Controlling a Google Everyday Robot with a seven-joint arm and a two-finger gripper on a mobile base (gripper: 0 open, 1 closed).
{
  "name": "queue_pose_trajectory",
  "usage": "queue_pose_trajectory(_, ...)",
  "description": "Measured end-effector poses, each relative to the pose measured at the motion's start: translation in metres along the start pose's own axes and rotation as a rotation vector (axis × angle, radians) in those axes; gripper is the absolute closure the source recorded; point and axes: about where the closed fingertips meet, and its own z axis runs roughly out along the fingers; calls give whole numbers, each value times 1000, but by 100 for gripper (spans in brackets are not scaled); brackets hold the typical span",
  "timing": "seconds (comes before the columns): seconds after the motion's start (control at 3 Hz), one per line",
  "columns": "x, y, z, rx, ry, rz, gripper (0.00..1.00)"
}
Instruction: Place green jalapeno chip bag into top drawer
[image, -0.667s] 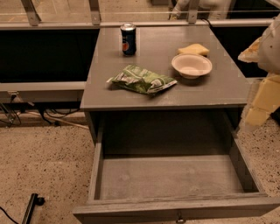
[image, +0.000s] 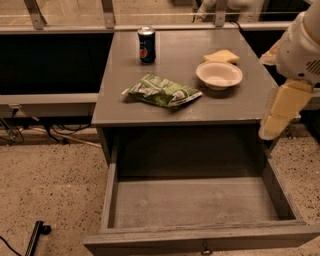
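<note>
Your gripper (image: 280, 112) hangs at the right side of the view, just past the right edge of the grey table (image: 120, 112). It sits higher than the table top. It is pale yellow, points down, and hangs under the white arm (image: 300, 47). You cannot tell from here if it is wide or narrow. It is apart from all the things on the table.

The thing closest to it is a white bowl (image: 219, 75), near the right edge of the table top. A yellow sponge (image: 221, 56) lies just behind the bowl. Left of the bowl, and not touching it, the green jalapeno chip bag (image: 162, 91) lies flat near the front edge. A blue Pepsi can (image: 146, 45) stands upright well behind the bag.

Under the table top, the top drawer (image: 195, 202) is pulled out toward you, and its plain grey bottom shows. It has a small knob (image: 204, 248) on the front. The floor (image: 50, 185) is speckled.
</note>
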Motion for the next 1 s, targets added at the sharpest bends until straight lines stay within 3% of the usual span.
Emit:
queue_pose_trajectory(0.33, -24, -33, 38, 3, -49, -32, 0)
queue_pose_trajectory(0.67, -62, -57, 75, -9, -116, -61, 0)
queue_pose_trajectory(1.0, -102, -69, 112, -58, -240, -44, 0)
